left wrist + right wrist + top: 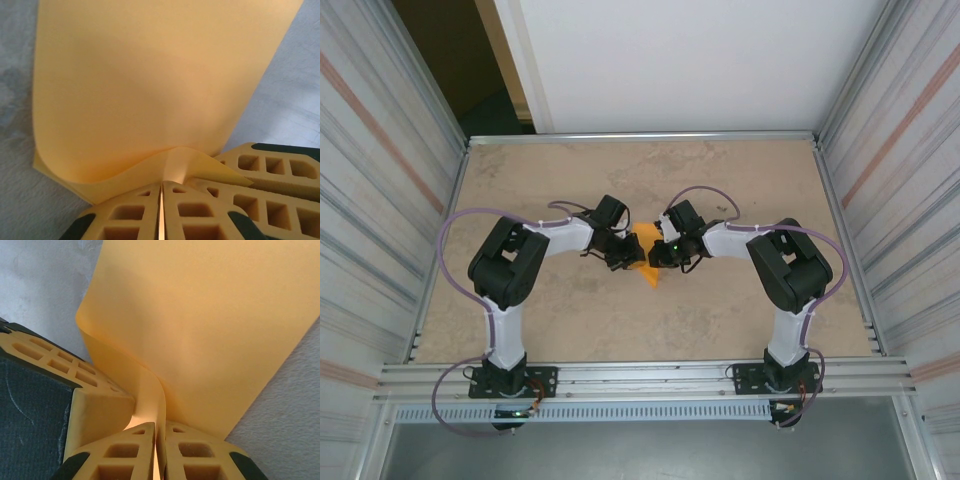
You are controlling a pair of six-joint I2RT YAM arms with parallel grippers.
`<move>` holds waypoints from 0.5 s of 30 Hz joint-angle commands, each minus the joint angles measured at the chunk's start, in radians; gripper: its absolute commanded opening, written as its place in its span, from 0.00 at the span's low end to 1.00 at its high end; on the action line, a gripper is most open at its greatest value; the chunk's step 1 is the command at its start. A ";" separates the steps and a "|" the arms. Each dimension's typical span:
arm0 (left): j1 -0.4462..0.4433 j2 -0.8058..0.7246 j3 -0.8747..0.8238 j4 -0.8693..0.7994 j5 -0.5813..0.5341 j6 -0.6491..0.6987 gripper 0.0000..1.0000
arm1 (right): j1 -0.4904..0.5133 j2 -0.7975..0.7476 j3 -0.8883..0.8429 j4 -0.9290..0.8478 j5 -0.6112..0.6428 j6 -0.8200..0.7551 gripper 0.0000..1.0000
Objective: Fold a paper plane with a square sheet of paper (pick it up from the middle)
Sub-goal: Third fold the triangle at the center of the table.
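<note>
The square sheet of paper (649,268) is bright orange and hangs bent between both grippers at the table's middle. My left gripper (624,257) is shut on its lower edge. In the left wrist view the sheet (150,75) rises and curls up from the closed fingertips (145,192). My right gripper (659,256) is shut on the same sheet (210,315), which curves up from between its fingertips (187,437). Each wrist view shows the other gripper's yellow fingers (265,167) (55,365) close beside. The paper plane is out of view; the paper is a curved sheet.
The beige table (570,180) is fenced by a metal frame (640,136) and corrugated side walls (380,180). Purple cables (460,225) loop off both arms. Bare tabletop lies all round the grippers, far and near.
</note>
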 commanded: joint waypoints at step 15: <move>0.016 0.028 -0.086 -0.002 -0.066 -0.004 0.08 | -0.056 -0.174 -0.019 -0.100 0.038 0.096 0.33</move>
